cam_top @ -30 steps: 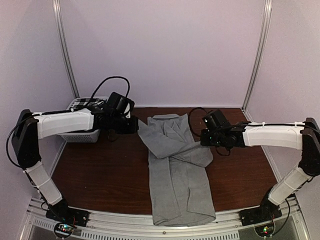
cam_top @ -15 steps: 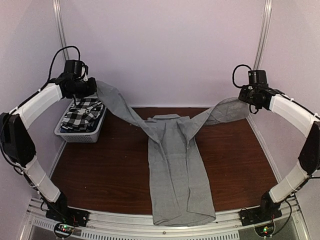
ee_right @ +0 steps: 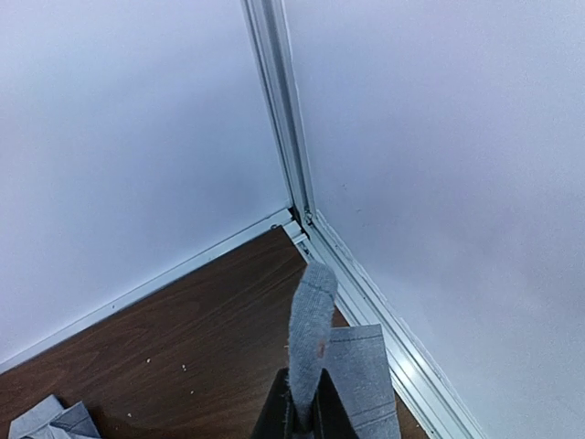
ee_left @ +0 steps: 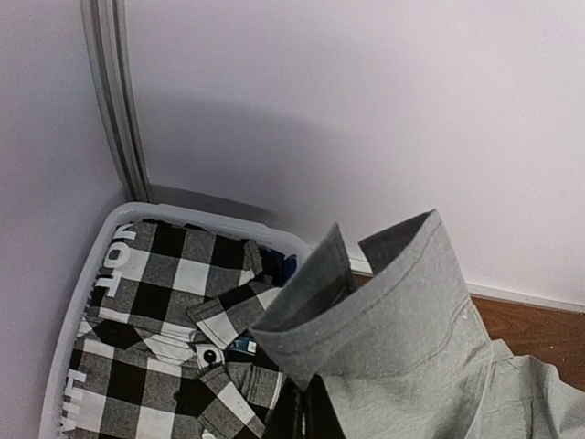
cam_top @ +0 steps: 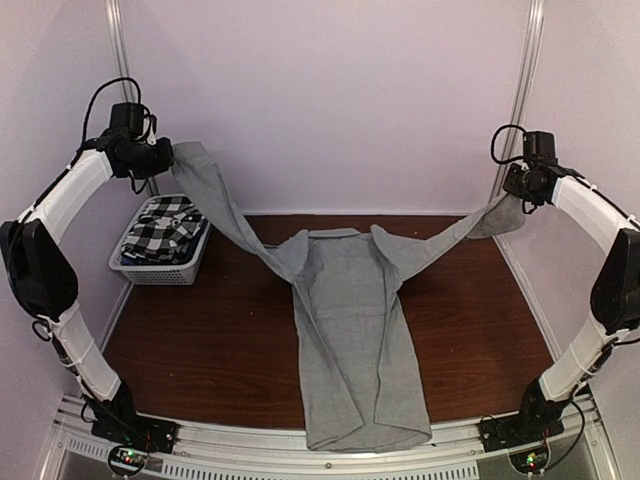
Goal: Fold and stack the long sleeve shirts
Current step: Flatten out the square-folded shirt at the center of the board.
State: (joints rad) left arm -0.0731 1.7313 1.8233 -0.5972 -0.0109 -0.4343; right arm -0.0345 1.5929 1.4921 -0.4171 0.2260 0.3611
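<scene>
Holding the grey shirt [cam_top: 350,330] spread mid-table, your left gripper [cam_top: 165,157] and right gripper [cam_top: 519,190] each pinch a sleeve cuff raised outward; nothing is folded yet, and the checked shirt [cam_top: 163,226] lies in the far-left basket [cam_top: 155,274].

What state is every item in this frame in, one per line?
grey shirt: unfolded, body flat on table, both sleeves lifted outward
basket: upright, far left, filled
checked shirt: crumpled inside the basket
left claw: raised, shut on a grey shirt cuff
right claw: raised, shut on the other cuff
</scene>
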